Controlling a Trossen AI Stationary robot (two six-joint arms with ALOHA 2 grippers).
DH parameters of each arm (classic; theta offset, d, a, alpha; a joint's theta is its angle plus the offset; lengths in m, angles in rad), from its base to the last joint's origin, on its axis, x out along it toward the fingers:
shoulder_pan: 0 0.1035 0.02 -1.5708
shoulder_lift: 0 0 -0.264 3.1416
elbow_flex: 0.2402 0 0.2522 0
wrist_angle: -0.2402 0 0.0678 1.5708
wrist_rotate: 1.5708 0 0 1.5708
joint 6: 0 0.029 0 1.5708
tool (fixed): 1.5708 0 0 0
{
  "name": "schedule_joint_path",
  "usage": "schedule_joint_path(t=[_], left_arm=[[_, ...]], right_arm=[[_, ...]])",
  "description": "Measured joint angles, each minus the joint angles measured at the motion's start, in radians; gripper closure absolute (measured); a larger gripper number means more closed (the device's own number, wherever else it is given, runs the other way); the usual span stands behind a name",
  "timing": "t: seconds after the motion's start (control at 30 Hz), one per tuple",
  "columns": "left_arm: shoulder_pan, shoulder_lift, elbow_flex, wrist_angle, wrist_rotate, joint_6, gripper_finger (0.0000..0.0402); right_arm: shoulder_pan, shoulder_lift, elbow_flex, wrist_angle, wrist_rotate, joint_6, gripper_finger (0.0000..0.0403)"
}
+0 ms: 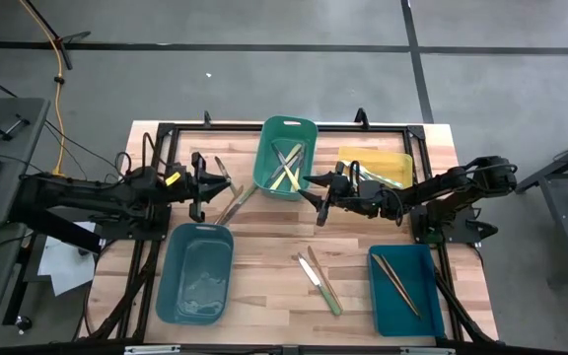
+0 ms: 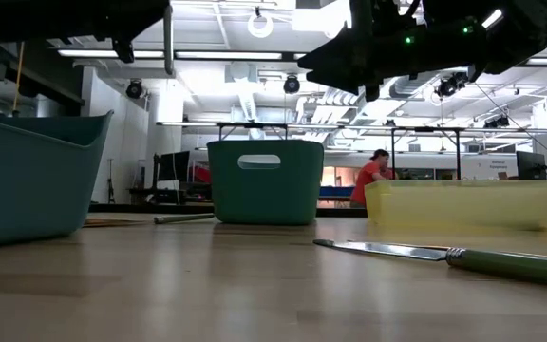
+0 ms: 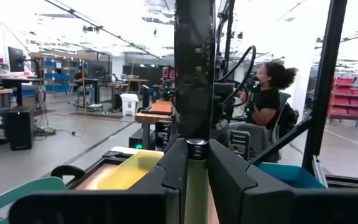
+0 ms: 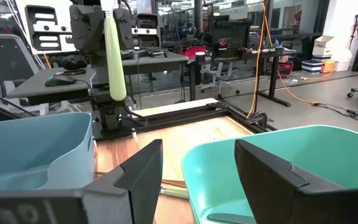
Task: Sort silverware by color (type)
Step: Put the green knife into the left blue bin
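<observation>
My left gripper point(image 1: 203, 185) hovers over the table's left part, shut on a utensil with a pale green handle point(image 4: 115, 62). My right gripper point(image 1: 316, 192) stands open beside the green bin point(image 1: 286, 158), above its rim point(image 4: 229, 158), touching nothing. That bin holds pale yellow silverware point(image 1: 286, 170). Two brown-handled pieces point(image 1: 394, 281) lie in the dark teal bin point(image 1: 409, 291). A green-handled knife point(image 1: 321, 284) and a brown piece point(image 1: 316, 264) lie flat on the wood. More silverware point(image 1: 230, 202) lies next to my left gripper. My left gripper pinches the green-handled utensil between its two fingers where the handle meets the metal collar point(image 3: 196, 148). The fingers reach out about level and lie across it. The utensil stands roughly upright and clear of the table, handle point(image 4: 115, 81) hanging below the fingers, dark metal end point(image 3: 194, 68) rising above them.
A yellow bin point(image 1: 375, 168) stands at the back right and a light teal bin point(image 1: 195, 271) at the near left. A black frame point(image 1: 166, 128) runs around the table. The green-handled knife and a brown piece lie between the two near bins. A person point(image 3: 269, 93) sits in the room beyond.
</observation>
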Motion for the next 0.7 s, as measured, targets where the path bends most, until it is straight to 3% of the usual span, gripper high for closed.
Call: schedule_joint_path(t=[0.33, 0.57, 0.7], left_arm=[[0.0, 0.001, 0.0, -0.002, 0.0, 0.001, 0.0362], [0.0, 0.001, 0.0, -0.007, 0.0, 0.001, 0.0362], [0.0, 0.001, 0.0, -0.007, 0.0, 0.001, 0.0362]], right_arm=[[-0.001, 0.0, 0.0, -0.022, -0.021, 0.043, 0.0208], [0.001, 0.0, 0.0, -0.062, -0.328, 0.086, 0.0208], [0.004, 0.0, 0.0, -0.067, -0.374, 0.085, 0.0208]])
